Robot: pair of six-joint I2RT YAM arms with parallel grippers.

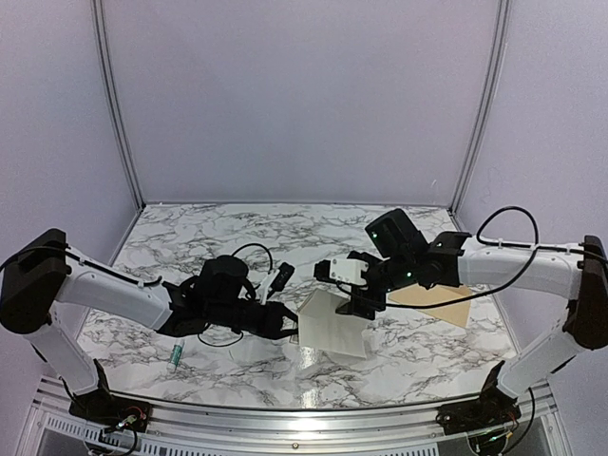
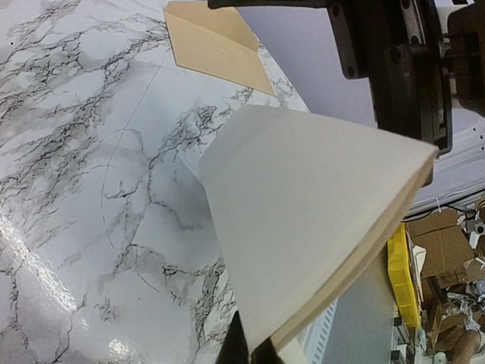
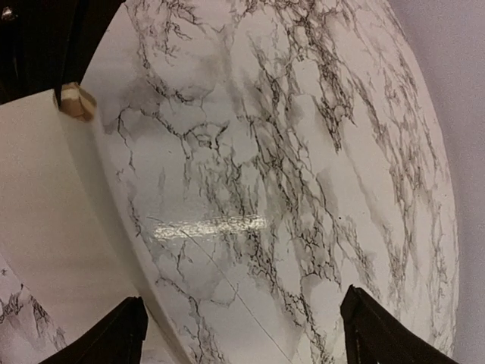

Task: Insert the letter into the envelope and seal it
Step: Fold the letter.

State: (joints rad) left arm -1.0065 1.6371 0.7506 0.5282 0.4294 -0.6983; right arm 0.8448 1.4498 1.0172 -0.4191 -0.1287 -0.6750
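The left gripper (image 1: 288, 323) is clamped on the left edge of the folded letter (image 1: 332, 325); the right gripper (image 1: 366, 302) hangs wide open just above it; the envelope (image 1: 445, 304) lies flat to the right

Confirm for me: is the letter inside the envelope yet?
No, the folded letter is pinched in the left gripper, while the envelope lies flat on the table beyond it.

1. A robotics lab test cell: plain pale lilac panel walls (image 1: 304, 95) on slim metal posts (image 1: 114, 95) box in a marble-patterned worktop (image 1: 237, 228).
2. Beyond its edge, brown cardboard boxes (image 2: 443, 243) and a yellow plastic bin (image 2: 400, 280) lie about.
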